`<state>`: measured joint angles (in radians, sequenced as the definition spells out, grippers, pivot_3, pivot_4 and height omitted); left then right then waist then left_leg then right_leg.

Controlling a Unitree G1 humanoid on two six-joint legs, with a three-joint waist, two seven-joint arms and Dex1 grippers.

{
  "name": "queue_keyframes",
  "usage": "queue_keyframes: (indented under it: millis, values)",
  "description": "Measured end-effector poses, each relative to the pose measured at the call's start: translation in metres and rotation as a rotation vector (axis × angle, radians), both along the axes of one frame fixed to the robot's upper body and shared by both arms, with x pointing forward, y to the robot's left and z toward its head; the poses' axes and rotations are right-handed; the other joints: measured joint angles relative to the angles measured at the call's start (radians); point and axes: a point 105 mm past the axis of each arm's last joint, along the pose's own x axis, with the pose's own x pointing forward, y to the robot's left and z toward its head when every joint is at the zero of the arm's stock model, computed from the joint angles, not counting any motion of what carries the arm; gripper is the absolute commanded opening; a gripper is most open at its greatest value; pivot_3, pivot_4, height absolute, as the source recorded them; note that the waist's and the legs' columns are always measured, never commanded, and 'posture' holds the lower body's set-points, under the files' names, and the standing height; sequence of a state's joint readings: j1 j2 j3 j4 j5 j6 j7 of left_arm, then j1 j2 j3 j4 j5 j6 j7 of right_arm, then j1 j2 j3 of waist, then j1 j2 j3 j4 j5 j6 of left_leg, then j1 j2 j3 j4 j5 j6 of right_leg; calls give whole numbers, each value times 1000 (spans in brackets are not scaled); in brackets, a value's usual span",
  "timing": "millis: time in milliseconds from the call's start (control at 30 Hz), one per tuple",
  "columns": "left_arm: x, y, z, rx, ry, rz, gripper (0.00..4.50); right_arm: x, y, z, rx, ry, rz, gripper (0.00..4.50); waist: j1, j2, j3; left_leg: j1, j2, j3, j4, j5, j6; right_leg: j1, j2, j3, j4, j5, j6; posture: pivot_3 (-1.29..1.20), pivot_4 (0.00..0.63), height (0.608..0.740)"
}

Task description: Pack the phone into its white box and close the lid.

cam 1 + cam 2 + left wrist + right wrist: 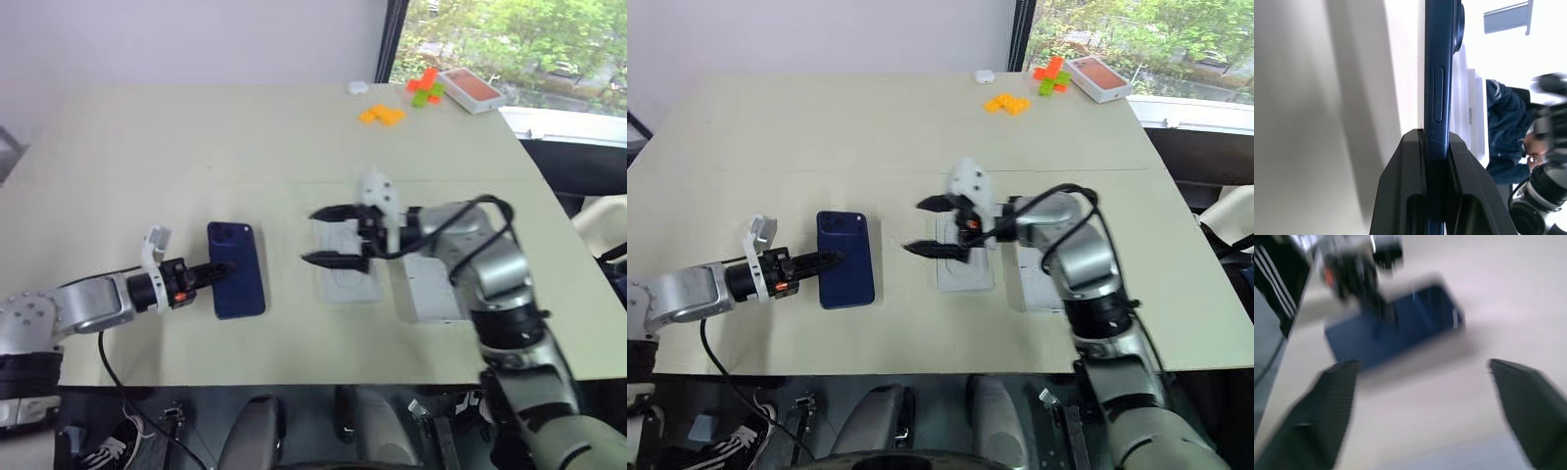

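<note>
The left gripper [217, 273] has its two black fingers pinched flat on the long edge of the phone [236, 268], a slim glossy navy slab with its camera cluster at the far corner, held just above the pale matte table [196, 157]. To its right the right gripper [327, 235] hangs with its jaws spread wide and nothing between them, pointing toward the phone from above a shallow white box [348, 274], with a second white tray [428, 289] just beside that. Far back by the window sit an orange-topped white box [471, 88] and bright blocks [423, 86].
</note>
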<state>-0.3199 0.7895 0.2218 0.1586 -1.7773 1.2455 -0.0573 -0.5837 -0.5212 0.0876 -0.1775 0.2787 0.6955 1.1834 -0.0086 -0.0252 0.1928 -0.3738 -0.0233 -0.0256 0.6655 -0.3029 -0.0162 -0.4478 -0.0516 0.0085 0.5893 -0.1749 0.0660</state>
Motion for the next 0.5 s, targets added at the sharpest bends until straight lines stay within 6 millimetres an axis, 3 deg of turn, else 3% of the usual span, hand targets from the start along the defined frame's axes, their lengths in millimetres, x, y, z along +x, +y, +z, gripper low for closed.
queue_keyframes:
  millis: [100,267,367,500]
  values:
    - [12,-29,12,-37,-51,-38,0,-8,-35,-8,-44,28,-15,4432,3,0,1,-1,-1,0,0,-1,1,0,-2,0,-2,1,2,0,150,740]
    - [19,-79,29,-92,-86,-127,0,-19,-70,-4,-62,1,-22,4432,-6,0,1,0,-1,2,1,-1,3,1,-5,0,-3,2,4,0,150,740]
    - [26,-102,37,-129,-92,-144,0,-25,-94,-16,-112,44,-41,4432,1,0,2,0,-1,1,1,-1,2,1,-4,0,-2,2,4,0,150,740]
    - [35,-130,38,-176,-56,-171,0,-26,-102,-15,-122,35,-46,4432,-3,0,2,1,-2,2,3,0,1,4,-2,1,-3,2,4,0,150,740]
